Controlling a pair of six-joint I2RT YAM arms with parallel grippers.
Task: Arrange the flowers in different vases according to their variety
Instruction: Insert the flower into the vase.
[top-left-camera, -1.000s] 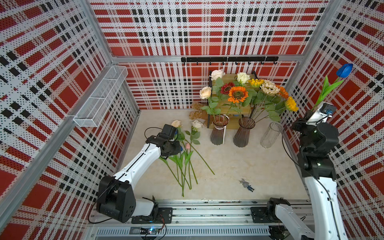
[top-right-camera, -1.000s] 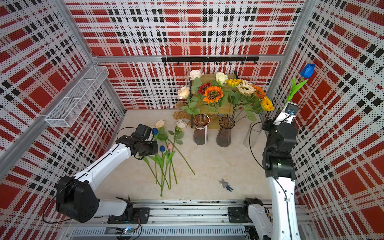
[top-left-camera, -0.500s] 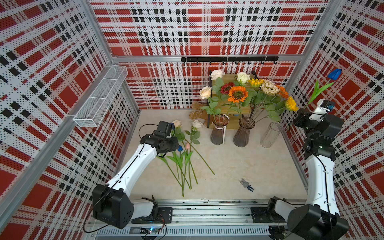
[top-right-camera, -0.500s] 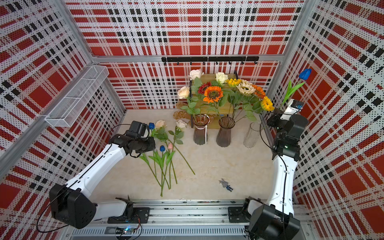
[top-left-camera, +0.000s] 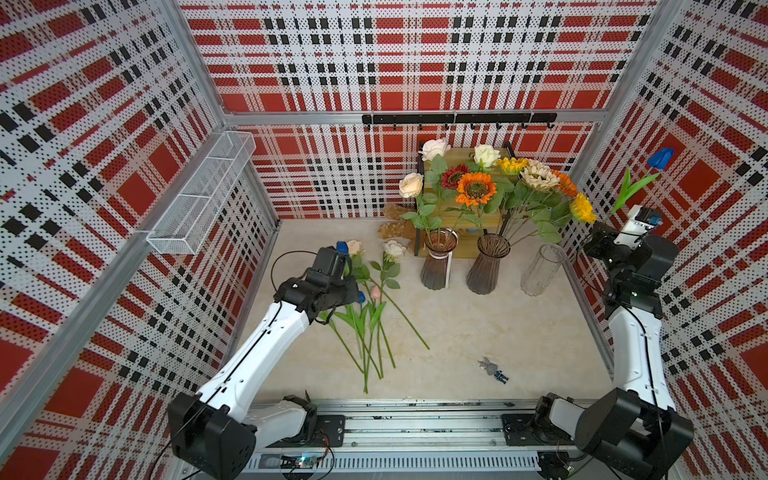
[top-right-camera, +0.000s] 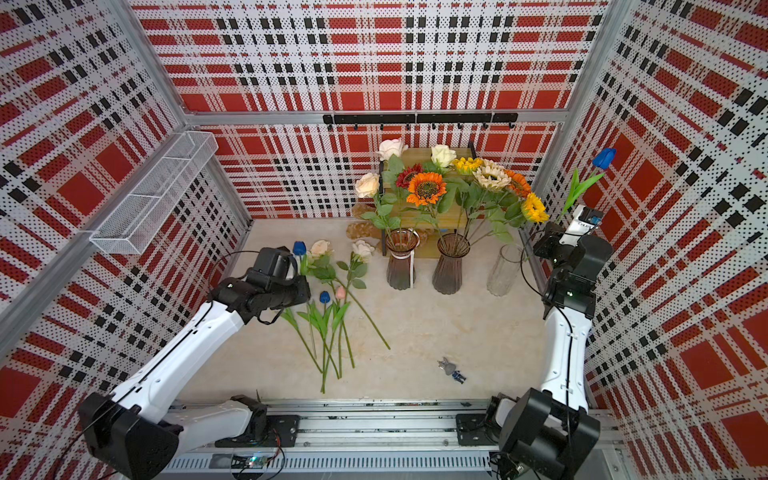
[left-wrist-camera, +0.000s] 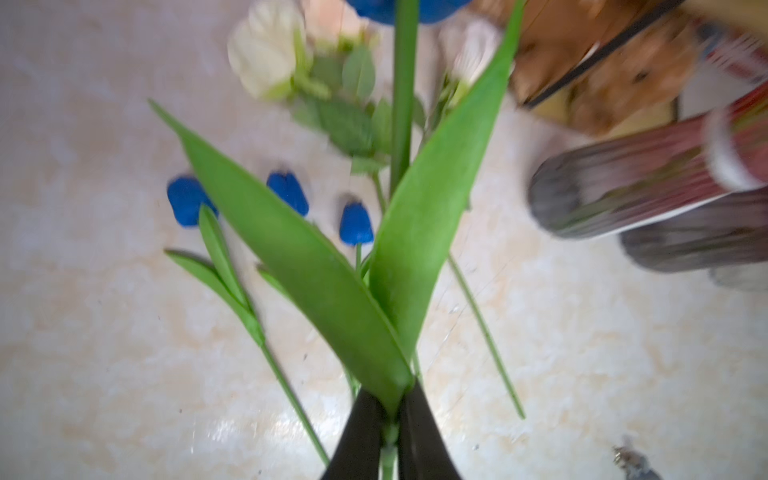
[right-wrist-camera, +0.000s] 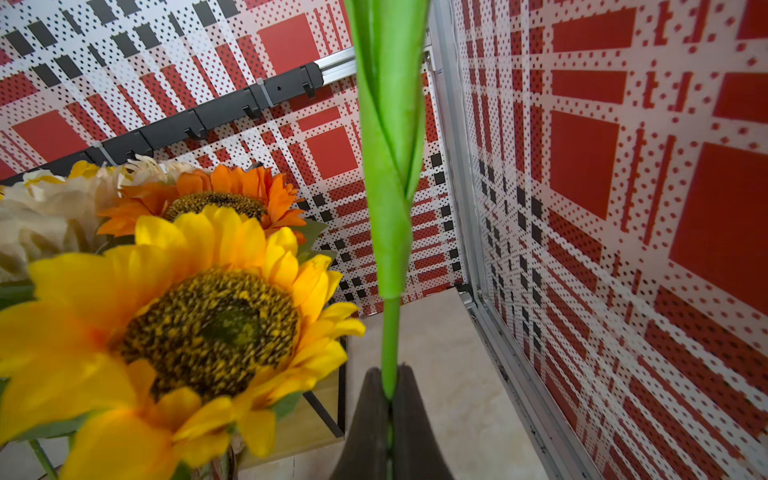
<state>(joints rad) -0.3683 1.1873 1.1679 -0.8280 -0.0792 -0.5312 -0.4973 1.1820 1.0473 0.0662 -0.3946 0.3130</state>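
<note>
Since a second ago your left hand (left-wrist-camera: 390, 415) has come up off the loose flowers (top-left-camera: 365, 328). It takes the left tulip (left-wrist-camera: 291, 257) with it, and that blue head (top-left-camera: 341, 247) now shows just past the wrist in both top views. Your right arm has dropped from its high pose close to the camera and is folded near the right wall, so the right tulip (top-left-camera: 660, 158) sits lower in both top views.

Your left hand is nearly closed, pinching the left tulip's green stem just below two broad leaves that spread in a V. Your right hand (right-wrist-camera: 390, 390) is clamped tight on the right tulip's bare stem (right-wrist-camera: 390, 340), below a leaf wrapped round it. That flower stands nearly upright, with its blue head above and to the right of the clear vase (top-left-camera: 540, 274).

The rose vase (top-left-camera: 436, 270) and the sunflower vase (top-left-camera: 484, 270), both ribbed and smoky, stand in a row with the clear one at the back of the worktop (top-left-camera: 478, 332). Cream roses, blue tulips and one pink tulip (top-left-camera: 375, 292) lie in a fan on the worktop below your left hand.
</note>
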